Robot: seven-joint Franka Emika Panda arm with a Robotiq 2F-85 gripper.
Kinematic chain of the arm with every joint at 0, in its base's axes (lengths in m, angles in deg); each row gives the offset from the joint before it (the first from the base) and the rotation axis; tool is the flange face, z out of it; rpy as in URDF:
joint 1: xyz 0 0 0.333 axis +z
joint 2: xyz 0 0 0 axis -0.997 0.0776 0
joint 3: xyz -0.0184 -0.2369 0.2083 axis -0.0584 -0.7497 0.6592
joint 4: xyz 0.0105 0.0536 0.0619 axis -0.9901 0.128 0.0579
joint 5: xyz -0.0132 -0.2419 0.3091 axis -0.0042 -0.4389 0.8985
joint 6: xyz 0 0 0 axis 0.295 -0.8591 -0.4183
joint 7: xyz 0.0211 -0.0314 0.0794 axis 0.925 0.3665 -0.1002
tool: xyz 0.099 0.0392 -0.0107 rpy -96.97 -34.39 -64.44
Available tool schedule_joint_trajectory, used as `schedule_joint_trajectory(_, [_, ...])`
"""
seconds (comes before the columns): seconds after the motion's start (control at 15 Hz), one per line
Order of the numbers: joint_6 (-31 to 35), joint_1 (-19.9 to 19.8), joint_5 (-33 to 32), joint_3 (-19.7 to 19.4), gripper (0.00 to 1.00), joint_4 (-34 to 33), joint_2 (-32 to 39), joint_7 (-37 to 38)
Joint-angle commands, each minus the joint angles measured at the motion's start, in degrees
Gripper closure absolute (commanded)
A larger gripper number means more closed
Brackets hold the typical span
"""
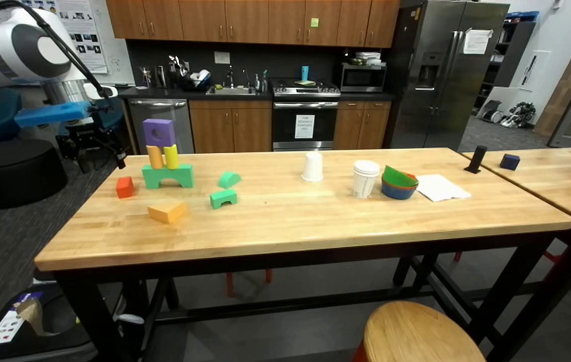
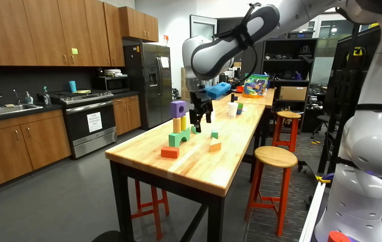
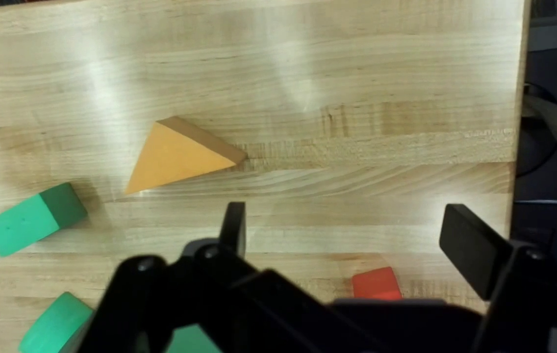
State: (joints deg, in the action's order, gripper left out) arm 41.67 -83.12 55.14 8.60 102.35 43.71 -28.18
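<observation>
Fingers (image 3: 474,250) hang spread and empty above the wooden worktop (image 1: 285,216), near but apart from a block tower (image 1: 167,171): a holed purple block (image 2: 178,109) on an orange cylinder (image 1: 155,157) and a yellow cylinder (image 1: 171,157), all on a large green arch (image 2: 177,138). It looks like positioning, no grip made; any grasp calls for lowering around one block without brushing the tower. Around it lie a red rectangular block (image 3: 376,283), an orange triangular block (image 3: 180,157), a small green arch (image 1: 222,195) and a green half-round block (image 1: 229,179). White paper cups (image 1: 312,167) stand farther along; beyond are a kitchen range (image 1: 305,111) and steel refrigerator (image 1: 439,93).
</observation>
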Motion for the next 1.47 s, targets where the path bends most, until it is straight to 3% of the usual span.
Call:
schedule_joint_trajectory(0.0, [2.0, 0.2, 1.6, -0.2, 0.00, -1.0, 1.2, 1.9])
schedule_joint_trajectory(0.53, [7.4, 0.9, -2.0, 0.7, 0.00, -0.3, 2.8, 0.8])
schedule_joint_trajectory(1.0, [6.8, 2.7, -6.3, 2.0, 0.00, -0.9, 6.8, -0.6])
schedule_joint_trajectory(1.4, [5.6, 4.0, -6.3, 2.5, 0.00, -2.3, 9.3, -1.2])
